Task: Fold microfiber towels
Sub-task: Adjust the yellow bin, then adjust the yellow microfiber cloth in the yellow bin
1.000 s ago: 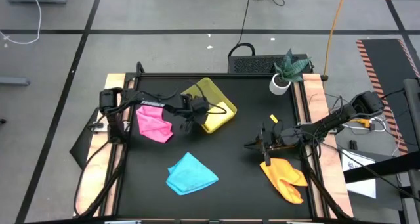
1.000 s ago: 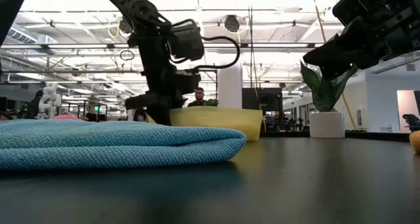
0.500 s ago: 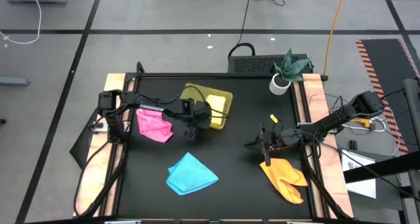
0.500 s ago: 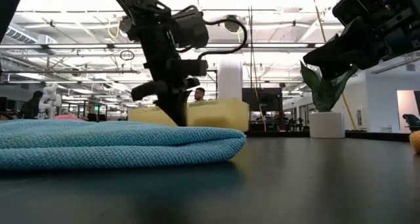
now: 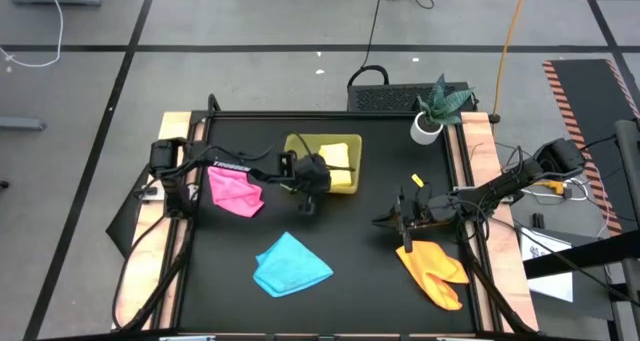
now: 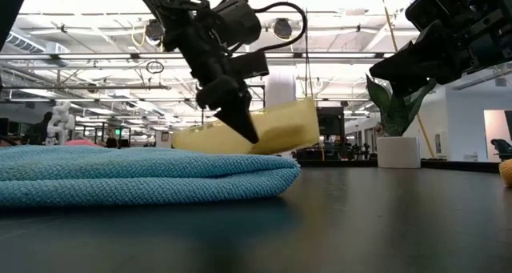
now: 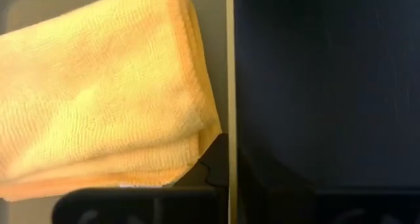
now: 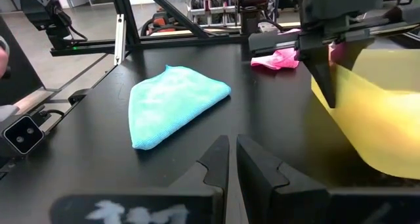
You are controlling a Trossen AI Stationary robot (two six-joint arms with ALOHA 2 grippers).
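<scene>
- Table (image 5: 350, 266): four towels spread out, well apart from each other.
- Tray (image 5: 300, 146): yellow-green, tilted off the table in the low view, with the folded yellow towel (image 5: 338, 167) lying in it; wrist view shows neat stacked layers.
- Blue towel (image 5: 290, 263): folded flat, near front centre. Looks done.
- Orange towel (image 5: 433, 269): rumpled at the right front edge, not folded yet, I judge.
- Pink towel (image 5: 235, 190): crumpled at the left, not folded.
- Left gripper (image 5: 308, 181): fingers pinched narrow on the tray's rim, lifting that edge.
- Right gripper (image 5: 402, 219): narrow, holding nothing, hangs high above bare table.
- Progress: roughly half; pink and orange left.
- Writing: white lettering on the left arm, too small to read.
</scene>
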